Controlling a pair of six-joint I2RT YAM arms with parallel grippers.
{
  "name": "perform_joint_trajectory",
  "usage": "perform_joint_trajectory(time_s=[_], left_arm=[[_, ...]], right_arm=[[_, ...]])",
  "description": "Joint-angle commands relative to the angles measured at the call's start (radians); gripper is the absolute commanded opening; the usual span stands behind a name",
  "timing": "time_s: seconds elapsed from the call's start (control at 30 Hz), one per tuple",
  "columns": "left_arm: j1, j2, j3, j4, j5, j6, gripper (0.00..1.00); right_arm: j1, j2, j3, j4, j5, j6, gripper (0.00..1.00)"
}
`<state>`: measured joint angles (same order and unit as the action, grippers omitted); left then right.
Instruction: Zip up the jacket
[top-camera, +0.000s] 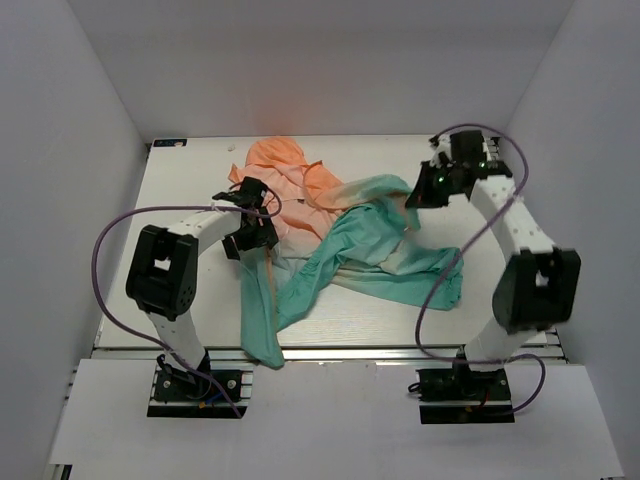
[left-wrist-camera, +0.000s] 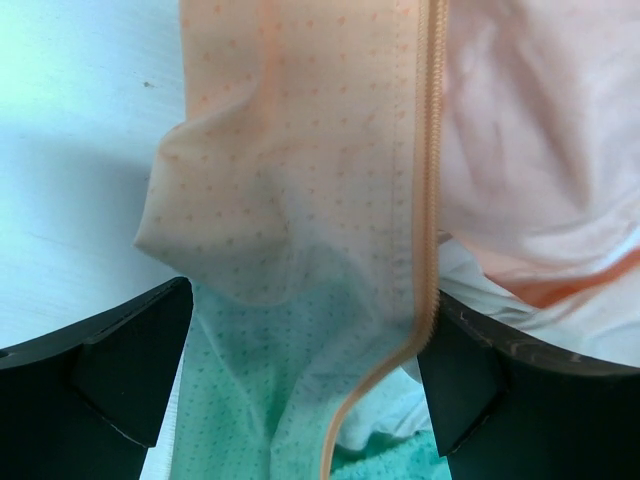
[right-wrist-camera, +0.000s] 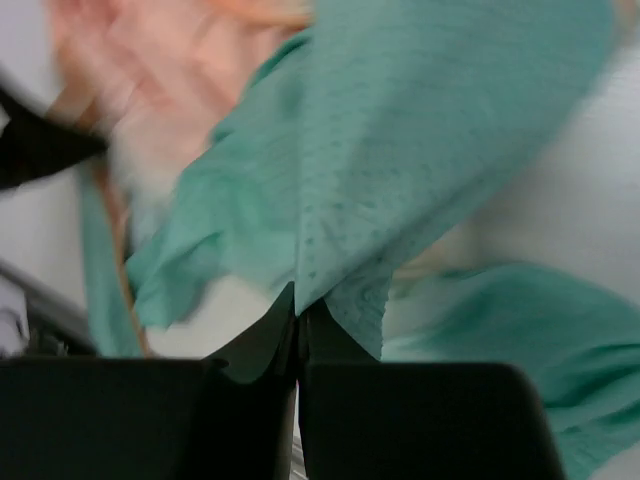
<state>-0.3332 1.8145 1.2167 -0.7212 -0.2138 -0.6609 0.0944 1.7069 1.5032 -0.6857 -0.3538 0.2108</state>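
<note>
The jacket (top-camera: 330, 235) lies crumpled in the middle of the table, peach-orange at the back, teal-green toward the front, one front panel trailing to the front edge. My left gripper (top-camera: 250, 232) hovers over its left edge, jaws wide open; in the left wrist view the fabric and the orange zipper tape (left-wrist-camera: 425, 200) run between the fingers (left-wrist-camera: 120, 370). My right gripper (top-camera: 415, 195) is shut on a teal edge of the jacket (right-wrist-camera: 400, 150) and holds it lifted at the back right. The zipper slider is not in view.
White walls close in the table (top-camera: 190, 170) at the back and both sides. A purple cable loops off each arm. Bare tabletop shows left of the jacket and along the front edge.
</note>
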Motion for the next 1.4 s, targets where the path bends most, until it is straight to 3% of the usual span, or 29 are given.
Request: perform_joint_trajectory(time_s=[0.0, 0.17, 0.23, 0.37, 0.5, 0.6, 0.7, 0.73, 0.77, 0.87, 1.03, 1.23, 1.37], left_arm=[[0.002, -0.086, -0.011, -0.009, -0.01, -0.026, 0.98], [0.002, -0.155, -0.037, -0.035, -0.021, -0.051, 0.98], [0.002, -0.182, -0.055, -0.046, -0.013, -0.063, 0.98], [0.002, -0.267, -0.095, -0.067, 0.011, -0.08, 0.98], [0.002, -0.369, -0.16, -0.069, 0.06, -0.083, 0.98], [0.002, -0.427, -0.226, -0.076, 0.086, -0.085, 0.98], [-0.001, -0.487, -0.307, -0.067, 0.164, -0.089, 0.98], [-0.004, -0.503, -0.337, -0.052, 0.215, -0.089, 0.98], [-0.01, -0.518, -0.4, -0.022, 0.262, -0.094, 0.98], [-0.042, -0.569, -0.489, 0.034, 0.347, -0.117, 0.98], [-0.101, -0.595, -0.546, 0.078, 0.369, -0.186, 0.98], [-0.099, -0.512, -0.545, 0.15, 0.331, -0.201, 0.98], [-0.096, -0.4, -0.485, 0.146, 0.257, -0.203, 0.98]], right_arm=[[0.169, -0.272, -0.145, 0.11, -0.145, 0.082, 0.0], [0.407, -0.43, -0.322, 0.133, -0.148, 0.148, 0.0], [0.507, -0.458, -0.464, 0.195, -0.155, 0.167, 0.0], [0.64, -0.388, -0.639, 0.307, -0.113, 0.156, 0.0], [0.803, -0.224, -0.667, 0.351, -0.013, 0.14, 0.11], [0.846, -0.213, -0.629, 0.356, 0.013, 0.136, 0.3], [0.851, -0.254, -0.603, 0.359, 0.022, 0.098, 0.57], [0.852, -0.259, -0.594, 0.347, 0.036, 0.084, 0.76], [0.852, -0.262, -0.577, 0.325, 0.044, 0.069, 0.89], [0.852, -0.263, -0.558, 0.293, 0.05, 0.05, 0.89], [0.851, -0.23, -0.574, 0.305, 0.021, 0.025, 0.89], [0.835, -0.107, -0.549, 0.354, 0.035, 0.058, 0.89], [0.725, -0.047, -0.531, 0.35, 0.082, 0.085, 0.89]])
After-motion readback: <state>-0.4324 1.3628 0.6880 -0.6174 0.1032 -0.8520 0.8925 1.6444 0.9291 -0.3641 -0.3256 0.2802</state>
